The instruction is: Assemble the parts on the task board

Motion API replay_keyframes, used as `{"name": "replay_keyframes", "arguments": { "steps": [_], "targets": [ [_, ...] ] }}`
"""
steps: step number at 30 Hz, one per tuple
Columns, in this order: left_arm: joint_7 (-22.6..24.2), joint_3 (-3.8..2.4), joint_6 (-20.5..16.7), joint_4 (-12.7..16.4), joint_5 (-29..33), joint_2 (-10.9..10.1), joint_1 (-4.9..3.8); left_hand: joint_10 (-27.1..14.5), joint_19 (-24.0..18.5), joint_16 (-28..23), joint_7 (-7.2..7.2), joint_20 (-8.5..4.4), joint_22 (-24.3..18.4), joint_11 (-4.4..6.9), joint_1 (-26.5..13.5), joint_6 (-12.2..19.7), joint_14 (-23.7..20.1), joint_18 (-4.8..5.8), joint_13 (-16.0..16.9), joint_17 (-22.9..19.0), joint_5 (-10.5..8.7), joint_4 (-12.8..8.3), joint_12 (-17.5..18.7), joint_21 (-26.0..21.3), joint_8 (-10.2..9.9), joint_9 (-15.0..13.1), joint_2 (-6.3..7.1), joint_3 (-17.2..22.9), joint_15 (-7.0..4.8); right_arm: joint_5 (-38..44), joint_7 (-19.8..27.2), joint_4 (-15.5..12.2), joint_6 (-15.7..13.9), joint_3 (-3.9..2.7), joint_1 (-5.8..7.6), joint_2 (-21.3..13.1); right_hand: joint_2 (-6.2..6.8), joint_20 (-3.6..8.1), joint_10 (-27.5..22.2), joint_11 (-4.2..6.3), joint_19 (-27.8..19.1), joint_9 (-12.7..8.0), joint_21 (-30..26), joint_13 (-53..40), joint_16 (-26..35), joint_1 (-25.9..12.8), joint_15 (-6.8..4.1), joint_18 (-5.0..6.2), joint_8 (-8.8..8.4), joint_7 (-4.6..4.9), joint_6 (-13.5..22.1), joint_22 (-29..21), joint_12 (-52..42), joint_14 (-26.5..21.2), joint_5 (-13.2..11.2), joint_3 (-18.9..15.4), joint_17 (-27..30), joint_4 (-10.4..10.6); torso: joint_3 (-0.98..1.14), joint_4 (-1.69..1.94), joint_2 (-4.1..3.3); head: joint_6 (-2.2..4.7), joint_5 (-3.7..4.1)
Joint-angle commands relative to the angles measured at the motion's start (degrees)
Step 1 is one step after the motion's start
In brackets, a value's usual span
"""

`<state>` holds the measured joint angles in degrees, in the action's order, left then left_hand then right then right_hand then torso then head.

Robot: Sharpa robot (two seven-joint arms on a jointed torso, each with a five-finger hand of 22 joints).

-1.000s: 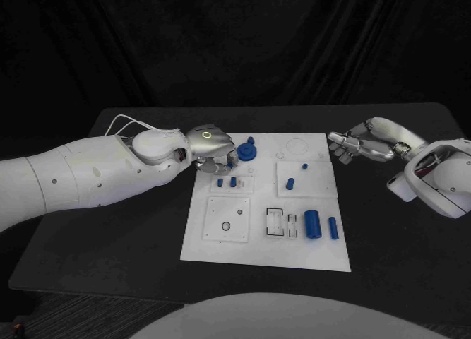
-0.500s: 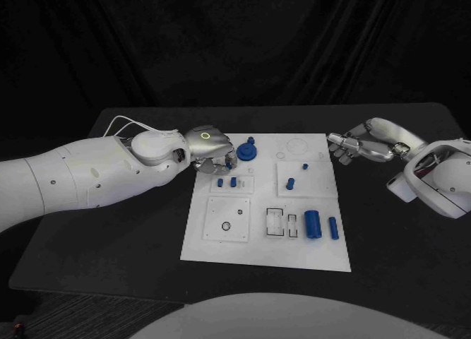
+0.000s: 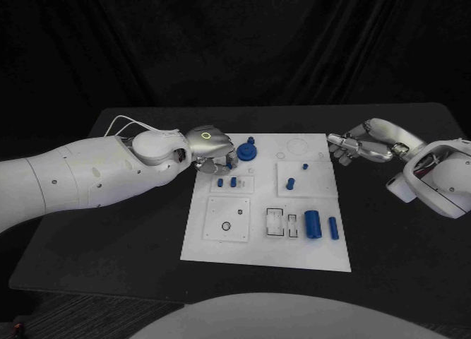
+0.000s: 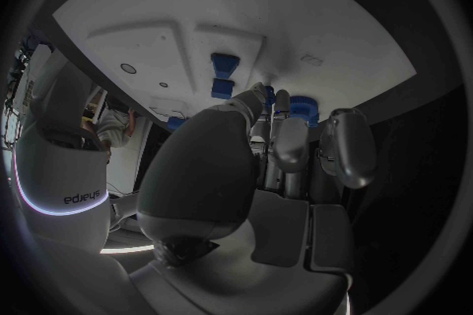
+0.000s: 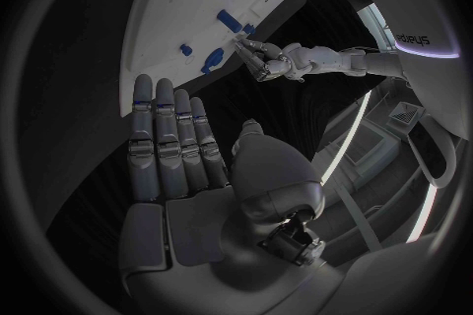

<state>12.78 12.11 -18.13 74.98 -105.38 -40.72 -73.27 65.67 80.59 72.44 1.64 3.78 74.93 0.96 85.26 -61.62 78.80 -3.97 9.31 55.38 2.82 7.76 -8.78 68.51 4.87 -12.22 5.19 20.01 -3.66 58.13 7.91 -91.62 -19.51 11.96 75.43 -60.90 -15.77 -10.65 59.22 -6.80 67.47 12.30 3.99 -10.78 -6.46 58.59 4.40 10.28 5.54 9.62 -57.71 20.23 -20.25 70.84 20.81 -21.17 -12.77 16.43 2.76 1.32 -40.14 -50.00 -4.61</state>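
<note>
- At the task board [image 3: 265,247]'s far left corner, the left hand [image 3: 209,150] is bent over a small blue part [image 3: 231,162]; whether the part is pinched cannot be told.
- Just right of it, a round blue part [image 3: 246,150] stands, crowding the approach.
- Beyond the board's far right corner, the right hand [image 3: 355,147] is held flat and empty, fingers together, presumably kept clear.
</note>
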Motion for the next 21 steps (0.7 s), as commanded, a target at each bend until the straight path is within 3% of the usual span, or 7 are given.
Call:
{"name": "replay_keyframes", "arguments": {
  "steps": [1,21],
  "targets": [
    [0.25,0.06,0.57,-0.02,-0.23,0.32,0.22,0.52,-0.28,-0.28,0.19,-0.04,9.15,0.04,0.05,-0.04,-0.29,-0.40,0.01,0.10,-0.12,0.29,0.11,-0.16,-0.39,0.09,0.52,0.02,0.05,0.28,-1.52,-0.04,0.28,-0.04,-0.15,-0.10,-0.16,-0.05,0.08,-0.15,-0.04,0.07,0.06,0.07,0.37,0.59,0.14,0.14,0.21,0.11,-0.32,-0.06,-0.15,-0.06,0.39,0.36,0.04,0.03,-0.02,-0.01,0.00,0.00,0.00],
    [-0.36,0.06,1.62,-0.51,-0.23,1.07,0.25,0.70,-0.35,-0.34,0.22,-0.03,9.12,0.04,0.12,0.02,-0.36,-0.41,0.02,0.03,-0.11,0.42,0.14,-0.27,-0.46,0.13,0.34,0.07,0.03,0.28,-2.26,-0.05,0.98,-0.04,-0.18,-0.19,-0.36,-0.06,0.07,-0.16,-0.06,0.05,0.06,0.11,0.41,0.77,0.15,0.15,0.17,0.13,-0.27,-0.13,-0.15,-0.08,0.35,0.51,0.04,0.10,-0.03,-0.02,-0.03,0.00,-0.01]
  ]
}}
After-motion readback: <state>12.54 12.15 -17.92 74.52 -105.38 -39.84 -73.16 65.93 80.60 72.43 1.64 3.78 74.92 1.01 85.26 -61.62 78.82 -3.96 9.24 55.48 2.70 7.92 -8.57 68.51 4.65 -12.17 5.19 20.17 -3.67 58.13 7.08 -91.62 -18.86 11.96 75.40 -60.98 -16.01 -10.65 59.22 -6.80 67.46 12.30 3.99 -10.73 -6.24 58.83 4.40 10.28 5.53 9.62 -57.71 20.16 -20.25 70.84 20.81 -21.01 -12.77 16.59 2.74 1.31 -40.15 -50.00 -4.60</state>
